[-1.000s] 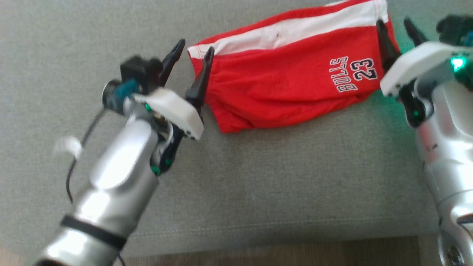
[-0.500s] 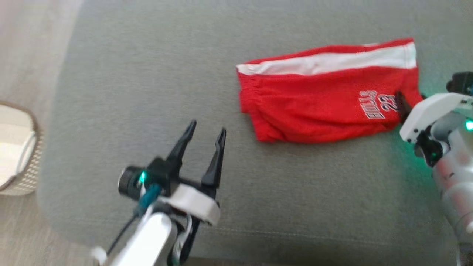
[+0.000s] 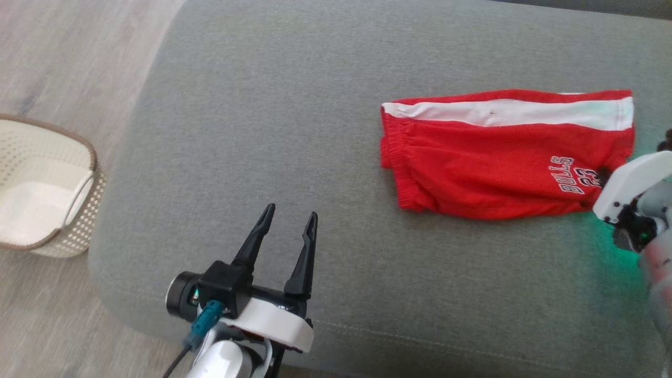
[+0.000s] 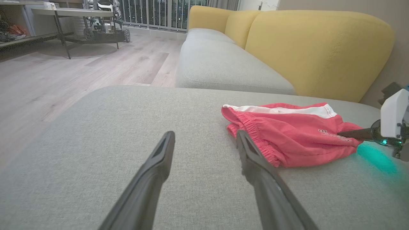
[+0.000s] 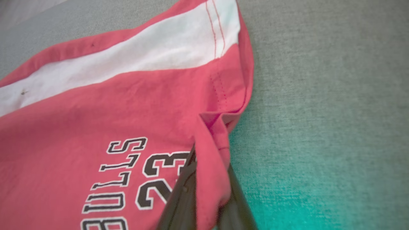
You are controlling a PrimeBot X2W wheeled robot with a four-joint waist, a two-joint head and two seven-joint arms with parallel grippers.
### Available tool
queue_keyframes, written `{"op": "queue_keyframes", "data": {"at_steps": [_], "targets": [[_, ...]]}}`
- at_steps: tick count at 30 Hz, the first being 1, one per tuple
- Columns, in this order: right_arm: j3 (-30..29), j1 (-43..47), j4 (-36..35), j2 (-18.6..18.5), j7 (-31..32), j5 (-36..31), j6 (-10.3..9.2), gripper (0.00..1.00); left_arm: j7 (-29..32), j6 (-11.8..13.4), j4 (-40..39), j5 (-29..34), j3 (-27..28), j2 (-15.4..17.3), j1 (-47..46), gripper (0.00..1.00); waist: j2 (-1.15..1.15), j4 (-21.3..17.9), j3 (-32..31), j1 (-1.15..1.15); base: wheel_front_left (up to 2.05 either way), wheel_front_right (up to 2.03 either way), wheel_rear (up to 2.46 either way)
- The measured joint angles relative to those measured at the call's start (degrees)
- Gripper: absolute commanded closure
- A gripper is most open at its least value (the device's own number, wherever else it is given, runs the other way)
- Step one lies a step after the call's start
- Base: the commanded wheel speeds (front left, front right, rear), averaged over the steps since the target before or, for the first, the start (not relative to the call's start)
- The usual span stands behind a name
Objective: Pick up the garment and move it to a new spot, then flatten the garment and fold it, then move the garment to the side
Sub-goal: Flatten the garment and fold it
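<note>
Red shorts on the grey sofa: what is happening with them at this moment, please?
A two-armed robot is handling the red Bulls shorts, which lie folded on the grey sofa seat. Its right gripper is shut on a fold of fabric at the leg hem, beside the "BULLS 23" print. The rest of the shorts lies flat on the seat. Its left gripper is open, holds nothing, and is apart from the shorts, near the seat's front edge.

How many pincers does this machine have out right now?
2. The left pincer hovers open over the grey cushion, apart from the red shorts; the right pincer is shut on their hem by the number.
</note>
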Motion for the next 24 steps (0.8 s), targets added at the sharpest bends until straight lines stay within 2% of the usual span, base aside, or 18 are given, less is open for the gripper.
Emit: {"op": "queue_keyframes", "data": {"at_steps": [7,18,24], "targets": [[-2.5,-0.2,0.5,1.9,-2.4,-4.8,0.04,1.0,0.0,0.0,-0.3,0.0,2.4,-0.3,0.5,0.0,0.0,-3.9,-0.9,0.0,0.0,0.0,0.0],[-6.4,0.4,1.3,-0.5,-5.1,-14.6,-0.01,1.0,0.0,-0.6,-0.7,0.6,4.5,-0.6,2.5,0.0,0.0,-13.6,-3.7,0.0,0.0,0.0,0.0],[-6.9,0.1,0.8,0.3,-6.6,-17.8,-0.01,1.0,0.0,-1.3,-0.7,1.0,4.6,-1.3,2.5,0.0,0.0,-15.6,-4.7,0.0,0.0,0.0,0.0]]}}
